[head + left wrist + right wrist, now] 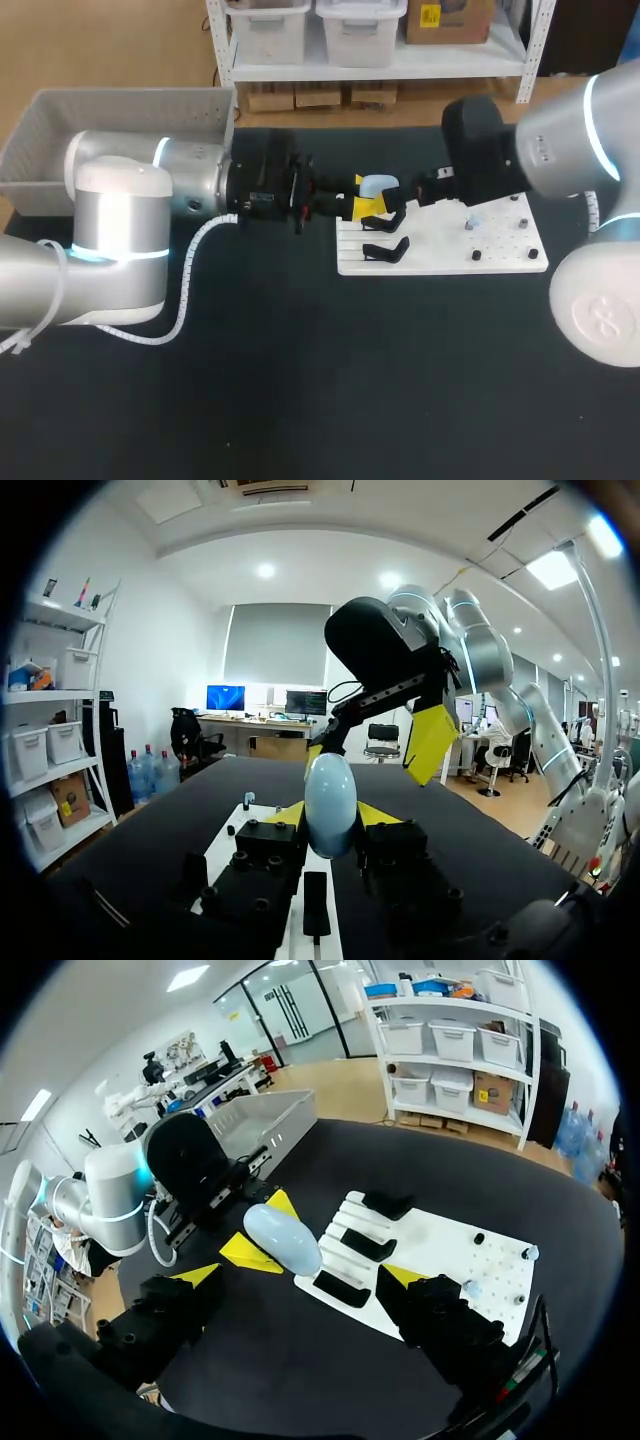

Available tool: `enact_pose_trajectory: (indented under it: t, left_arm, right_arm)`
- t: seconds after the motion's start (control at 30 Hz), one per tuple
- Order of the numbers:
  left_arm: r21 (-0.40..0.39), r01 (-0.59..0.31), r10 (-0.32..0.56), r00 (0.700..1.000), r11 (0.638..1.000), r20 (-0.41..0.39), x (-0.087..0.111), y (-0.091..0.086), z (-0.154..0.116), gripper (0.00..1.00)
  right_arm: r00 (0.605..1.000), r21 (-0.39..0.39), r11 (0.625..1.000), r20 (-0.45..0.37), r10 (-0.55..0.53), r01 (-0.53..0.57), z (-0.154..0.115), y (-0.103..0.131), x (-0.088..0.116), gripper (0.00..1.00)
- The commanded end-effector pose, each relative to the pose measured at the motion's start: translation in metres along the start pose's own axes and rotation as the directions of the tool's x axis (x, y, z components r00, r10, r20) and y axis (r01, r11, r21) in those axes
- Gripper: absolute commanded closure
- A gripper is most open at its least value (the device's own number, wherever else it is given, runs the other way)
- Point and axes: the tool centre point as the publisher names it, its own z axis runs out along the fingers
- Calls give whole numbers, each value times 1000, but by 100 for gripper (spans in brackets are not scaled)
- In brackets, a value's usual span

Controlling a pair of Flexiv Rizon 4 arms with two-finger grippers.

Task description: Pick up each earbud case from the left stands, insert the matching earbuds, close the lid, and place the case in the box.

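A pale blue oval earbud case (378, 186) hangs above the left edge of the white board (450, 255). My left gripper (366, 196) is shut on it, one yellow tip on each side. In the left wrist view the case (330, 805) stands upright between the fingertips (288, 815). My right gripper (408, 192) hovers just past the case, open and holding nothing. In the right wrist view its wide-apart yellow tips (200, 1273) frame the case (283, 1240) from above. A small pale earbud (470, 225) sits on the board's right half.
Black stands (340, 1288) line the board's left part, and small black pegs (476, 255) dot its right part. A grey box (120, 105) stands at the table's far left. Dark tabletop (300, 380) stretches in front of the board.
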Motion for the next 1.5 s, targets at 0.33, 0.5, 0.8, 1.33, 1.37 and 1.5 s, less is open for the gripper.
enact_pose_trajectory:
  t: [0.33, 0.5, 0.8, 1.33, 1.37, 1.5]
  left_arm:
    - [0, -1, 1, 1000, 1000, 2, 1, 0, 0, 100]
    - [0, -1, 1, 1000, 1000, 2, 1, 0, 0, 100]
    - [0, -1, 1, 1000, 1000, 2, 1, 0, 0, 100]
    - [0, -1, 1, 1000, 1000, 2, 1, 0, 0, 100]
    - [0, -1, 1, 1000, 1000, 2, 1, 0, 0, 100]
    - [0, -1, 1, 1000, 1000, 2, 1, 0, 0, 100]
  right_arm:
    - [1000, 5, 1000, -15, 10, -10, 4, -7, -3, 0]
    - [1000, 5, 1000, -21, 14, -14, 6, -8, -3, 0]
    - [999, 7, 1000, -30, 15, -15, 9, -11, -7, 0]
    - [999, 17, 1000, -34, 26, -25, 12, -17, -12, 0]
    - [999, 19, 1000, -34, 26, -25, 12, -17, -12, 0]
    - [999, 26, 999, -37, 26, -25, 12, -18, -13, 0]
